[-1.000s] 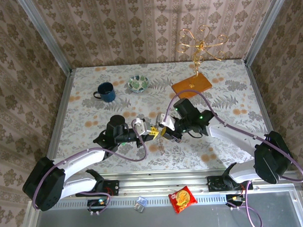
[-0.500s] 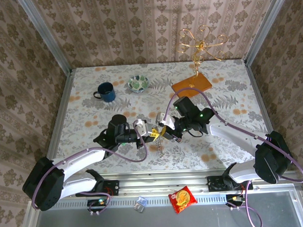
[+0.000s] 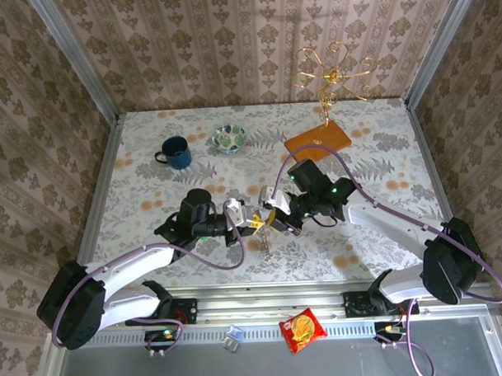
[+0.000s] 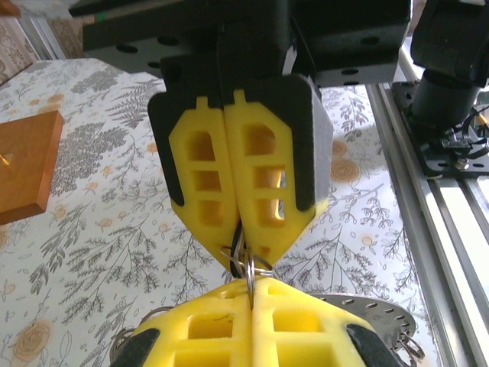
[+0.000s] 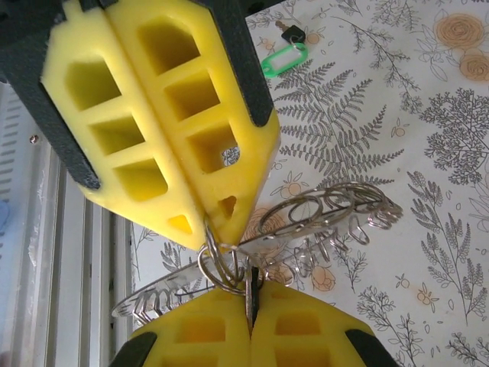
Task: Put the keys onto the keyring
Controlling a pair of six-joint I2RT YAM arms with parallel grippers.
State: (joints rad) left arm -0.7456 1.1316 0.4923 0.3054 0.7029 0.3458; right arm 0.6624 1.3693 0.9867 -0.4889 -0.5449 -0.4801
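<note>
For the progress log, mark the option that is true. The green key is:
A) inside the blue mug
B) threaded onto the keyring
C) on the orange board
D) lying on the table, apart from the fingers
D: in the right wrist view, the green key lies flat on the table, away from the keyring that the left fingers and right fingers pinch.

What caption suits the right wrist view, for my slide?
Left fingers and right fingers pinch one keyring above the table; green key lies beyond.
</note>
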